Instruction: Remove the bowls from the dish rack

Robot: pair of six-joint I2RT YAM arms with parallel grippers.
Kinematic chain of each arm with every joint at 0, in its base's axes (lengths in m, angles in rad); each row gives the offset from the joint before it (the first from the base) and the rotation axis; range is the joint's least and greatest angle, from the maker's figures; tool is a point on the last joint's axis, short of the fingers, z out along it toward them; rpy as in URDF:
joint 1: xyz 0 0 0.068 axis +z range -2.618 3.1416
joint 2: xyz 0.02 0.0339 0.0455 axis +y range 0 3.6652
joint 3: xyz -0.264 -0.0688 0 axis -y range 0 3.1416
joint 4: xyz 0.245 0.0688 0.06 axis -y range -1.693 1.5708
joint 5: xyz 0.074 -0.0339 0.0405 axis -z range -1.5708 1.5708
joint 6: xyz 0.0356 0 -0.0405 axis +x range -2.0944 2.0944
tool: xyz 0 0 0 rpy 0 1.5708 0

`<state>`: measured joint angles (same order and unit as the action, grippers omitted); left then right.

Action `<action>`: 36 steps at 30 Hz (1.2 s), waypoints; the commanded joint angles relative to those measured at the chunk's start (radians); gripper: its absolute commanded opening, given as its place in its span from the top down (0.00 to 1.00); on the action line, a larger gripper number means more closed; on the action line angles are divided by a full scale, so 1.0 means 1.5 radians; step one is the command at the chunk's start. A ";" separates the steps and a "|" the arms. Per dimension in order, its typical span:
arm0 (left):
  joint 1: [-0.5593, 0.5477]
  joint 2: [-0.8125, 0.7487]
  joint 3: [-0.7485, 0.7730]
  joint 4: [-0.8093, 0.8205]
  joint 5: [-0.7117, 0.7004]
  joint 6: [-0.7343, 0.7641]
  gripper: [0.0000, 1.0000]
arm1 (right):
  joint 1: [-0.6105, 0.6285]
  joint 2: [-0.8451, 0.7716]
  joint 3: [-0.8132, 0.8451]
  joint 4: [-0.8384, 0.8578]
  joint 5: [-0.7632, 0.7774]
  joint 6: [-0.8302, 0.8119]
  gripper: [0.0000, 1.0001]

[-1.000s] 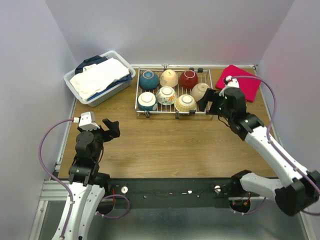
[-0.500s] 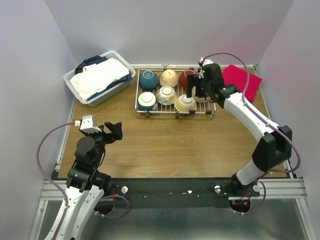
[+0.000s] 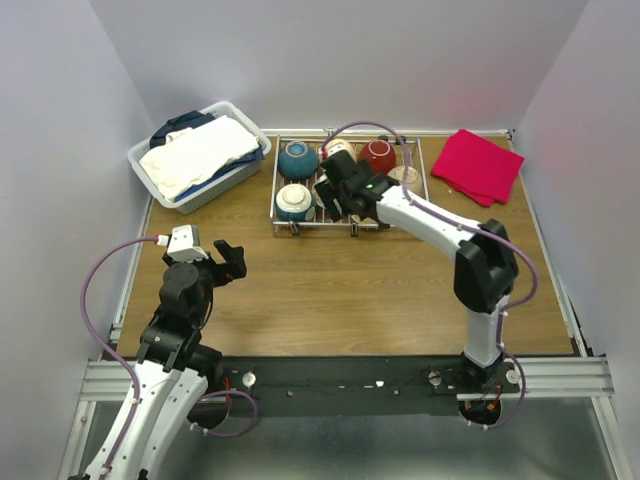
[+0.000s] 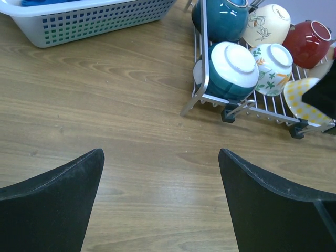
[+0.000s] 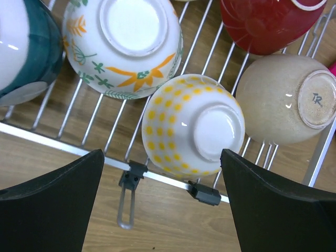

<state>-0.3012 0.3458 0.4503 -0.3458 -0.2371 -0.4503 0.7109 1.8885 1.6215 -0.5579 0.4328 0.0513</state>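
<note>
Swept leftward along the dish rack (image 3: 300, 225) since the earlier frame, right gripper (image 3: 338, 195) hangs over its front row, bowls (image 3: 297, 160) all racked at 12 o'clock; left wrist: left gripper (image 4: 160, 155) idle, spread wide, rack at 1 o'clock; right wrist: jaws parted, empty, yellow-dotted bowl (image 5: 191, 126) between them, likely only passed over.

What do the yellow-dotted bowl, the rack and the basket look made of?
Dotted bowl: glazed ceramic, going by its glossy highlights and plain white foot.
Rack: shiny silver metal wire, probably steel.
Basket: white moulded plastic, judging by its perforated wall.
</note>
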 commanded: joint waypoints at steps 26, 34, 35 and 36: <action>0.000 0.004 0.014 -0.013 -0.031 0.000 0.01 | 0.063 0.291 0.215 -0.176 0.329 -0.063 0.00; 0.000 0.006 0.014 -0.012 -0.030 0.001 0.01 | 0.063 0.296 0.217 -0.173 0.255 -0.072 0.01; 0.000 0.006 0.014 -0.013 -0.030 0.000 0.01 | 0.063 0.295 0.220 -0.170 0.249 -0.071 0.01; 0.000 0.006 0.014 -0.013 -0.031 0.000 0.01 | 0.063 0.296 0.221 -0.168 0.248 -0.072 0.01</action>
<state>-0.3012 0.3511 0.4503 -0.3614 -0.2581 -0.4503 0.7986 2.2890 1.9461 -0.7734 0.8780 -0.0437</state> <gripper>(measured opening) 0.989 0.993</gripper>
